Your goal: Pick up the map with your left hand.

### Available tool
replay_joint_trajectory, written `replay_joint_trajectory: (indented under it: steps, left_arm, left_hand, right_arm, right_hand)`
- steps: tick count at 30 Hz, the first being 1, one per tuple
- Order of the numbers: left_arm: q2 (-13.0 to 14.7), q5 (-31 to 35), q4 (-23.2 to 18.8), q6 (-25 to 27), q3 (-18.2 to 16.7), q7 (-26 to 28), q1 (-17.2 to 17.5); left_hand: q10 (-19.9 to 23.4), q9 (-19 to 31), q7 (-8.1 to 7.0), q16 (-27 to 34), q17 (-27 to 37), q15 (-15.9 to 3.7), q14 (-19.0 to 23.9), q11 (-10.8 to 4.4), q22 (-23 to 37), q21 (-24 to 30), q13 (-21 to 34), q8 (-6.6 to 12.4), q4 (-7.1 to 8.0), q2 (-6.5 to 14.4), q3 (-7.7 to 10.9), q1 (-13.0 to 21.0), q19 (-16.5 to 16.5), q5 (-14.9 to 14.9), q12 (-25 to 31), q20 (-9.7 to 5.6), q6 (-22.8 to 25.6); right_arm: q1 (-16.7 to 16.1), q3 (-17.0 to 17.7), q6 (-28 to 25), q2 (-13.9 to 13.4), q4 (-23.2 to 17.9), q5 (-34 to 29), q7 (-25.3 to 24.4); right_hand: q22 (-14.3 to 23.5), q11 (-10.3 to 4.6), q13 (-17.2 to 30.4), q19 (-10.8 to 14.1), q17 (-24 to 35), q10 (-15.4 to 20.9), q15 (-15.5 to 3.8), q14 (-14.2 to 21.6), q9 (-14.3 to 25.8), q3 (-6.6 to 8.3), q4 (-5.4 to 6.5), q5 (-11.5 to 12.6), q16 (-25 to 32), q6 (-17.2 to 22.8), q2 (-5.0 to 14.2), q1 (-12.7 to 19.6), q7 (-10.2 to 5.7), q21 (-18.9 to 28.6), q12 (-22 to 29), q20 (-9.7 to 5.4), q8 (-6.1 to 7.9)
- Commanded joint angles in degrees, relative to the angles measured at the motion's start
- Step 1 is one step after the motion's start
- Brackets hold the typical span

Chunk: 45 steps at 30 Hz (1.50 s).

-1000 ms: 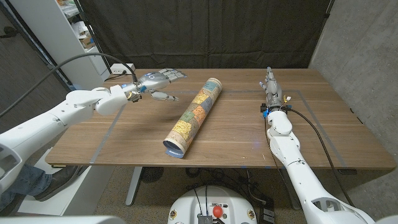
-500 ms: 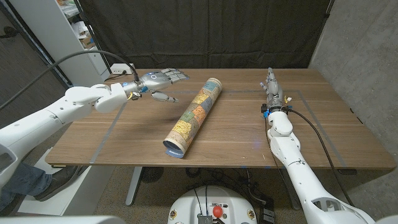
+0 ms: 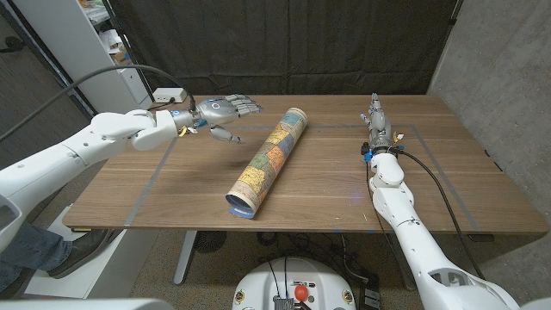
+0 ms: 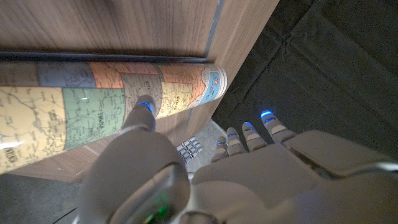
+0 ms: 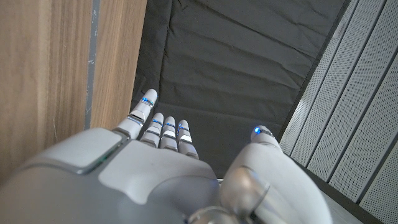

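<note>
The map [image 3: 268, 161] is a rolled tube printed with coloured regions, lying diagonally across the middle of the wooden table [image 3: 448, 172], one end near the front edge and the other toward the back. My left hand [image 3: 222, 114] hovers above the table to the left of the map's far end, fingers spread and pointing at it, holding nothing. In the left wrist view the map [image 4: 81, 106] lies just beyond my left hand [image 4: 205, 174]. My right hand [image 3: 375, 118] hovers above the table at the right, fingers straight and together, clear of the map; the right wrist view shows the right hand [image 5: 168, 168] too.
A white cabinet [image 3: 82, 52] stands at the back left with a white power block [image 3: 169, 94] and a cable near the table's back left corner. A dark curtain [image 3: 284, 43] hangs behind the table. Thin tape lines mark a rectangle on the tabletop.
My left hand has moved a little to the right and turned its fingers more toward the map's far end. The map and the right hand have not moved.
</note>
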Motion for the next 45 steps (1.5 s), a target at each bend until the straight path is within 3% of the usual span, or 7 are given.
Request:
replay_joint_trajectory:
  steps: [1, 16, 23, 27, 36, 45]
  left_arm:
    - [-0.9, 4.9, -1.3, 0.0, 1.7, -2.0, -3.1]
    - [-1.9, 9.8, -2.8, -0.3, 4.1, -3.6, -6.0]
    - [-1.7, 11.3, -3.8, -0.7, 4.6, -3.6, -6.7]
    - [-1.6, 12.1, -4.0, -1.9, 4.9, -2.4, -7.3]
    - [-3.1, 12.5, -1.5, -6.4, 6.2, 0.9, -10.0]
    - [-4.7, 14.2, 0.7, -9.4, 8.5, 2.6, -12.5]
  left_hand:
    - [-0.6, 0.1, -0.02, -0.2, 0.1, 0.02, -0.6, -0.06, 0.2, -0.2, 0.1, -0.08, -0.36, -0.3, -0.03, 1.0, 0.2, 0.6, 0.0, 0.13, -0.8]
    - [-2.0, 0.1, -0.02, -0.2, 0.1, 0.19, -1.5, -0.02, 0.2, -1.0, 0.2, -0.21, -0.37, -1.7, -0.6, 2.5, 0.7, 1.9, -0.3, 0.22, -3.1]
    - [-3.3, 0.1, 0.06, -0.3, 0.1, 0.3, -2.5, 0.19, 0.2, -1.7, 0.2, -0.28, -0.2, -3.2, -2.1, 2.7, 0.8, 2.3, -0.5, 0.37, -5.0]
    - [-4.7, 0.2, 0.6, -0.3, 0.2, 0.61, -3.3, 0.36, 0.2, -2.3, 0.3, -0.36, 0.12, -3.9, -3.83, 2.2, 0.9, 2.0, -0.7, 0.53, -6.8]
    - [-5.6, 0.2, 0.01, 0.0, 0.3, -0.16, -3.5, -0.58, 0.2, -2.7, 0.4, 0.17, 0.77, -4.1, -6.88, 0.6, 2.3, 1.0, -0.5, -0.6, -7.7]
    - [-5.2, 0.2, -0.41, 0.3, 0.3, -0.74, -2.9, -0.84, 0.2, -2.9, 0.4, 0.81, 0.71, -4.1, -8.79, 0.2, 3.8, 0.6, -0.1, -0.97, -7.1]
  right_arm:
    - [1.3, 0.3, 1.7, 0.6, 2.4, 0.6, 0.6]
    - [0.6, 0.7, 2.7, 1.0, 2.2, 1.1, 0.7]
    - [0.5, 0.6, 3.2, 1.1, 2.2, 1.3, 0.8]
    - [0.5, 0.6, 3.3, 1.2, 2.3, 1.4, 0.8]
    - [0.6, 0.7, 3.5, 1.2, 2.5, 1.5, 0.8]
    - [0.1, 1.4, 3.2, 1.3, 1.7, 1.8, 0.0]
  right_hand:
    - [0.2, 0.21, 0.1, 0.3, 0.0, 0.2, 0.14, 0.5, 0.2, -0.16, -0.22, 0.2, 0.0, 0.1, 0.12, 0.6, -0.39, -0.4, -0.1, 0.23, -0.27]
    - [0.2, 0.18, 0.1, 0.3, 0.0, 0.0, 0.18, 0.5, 0.2, -0.28, -0.24, 0.3, -0.1, 0.1, 0.11, 0.6, -0.47, -0.8, -0.2, 0.3, -0.29]
    - [0.2, 0.2, 0.1, 0.2, 0.0, -0.1, 0.2, 0.4, 0.2, -0.32, -0.25, 0.3, -0.1, 0.1, 0.11, 0.6, -0.44, -0.9, -0.2, 0.38, -0.3]
    - [0.2, 0.23, 0.1, 0.2, 0.0, -0.1, 0.21, 0.4, 0.2, -0.34, -0.26, 0.3, -0.1, 0.0, 0.11, 0.6, -0.43, -1.0, -0.2, 0.42, -0.31]
    - [0.2, 0.28, 0.1, 0.2, 0.0, -0.1, 0.2, 0.4, 0.2, -0.4, -0.29, 0.4, -0.2, -0.1, 0.12, 0.6, -0.37, -1.2, -0.3, 0.38, -0.35]
    - [0.2, 0.31, 0.1, 0.3, 0.0, -0.1, 0.2, 0.3, 0.2, -0.46, -0.32, 0.4, -0.2, -0.2, 0.17, 0.6, -0.4, -1.5, -0.3, 0.39, -0.38]
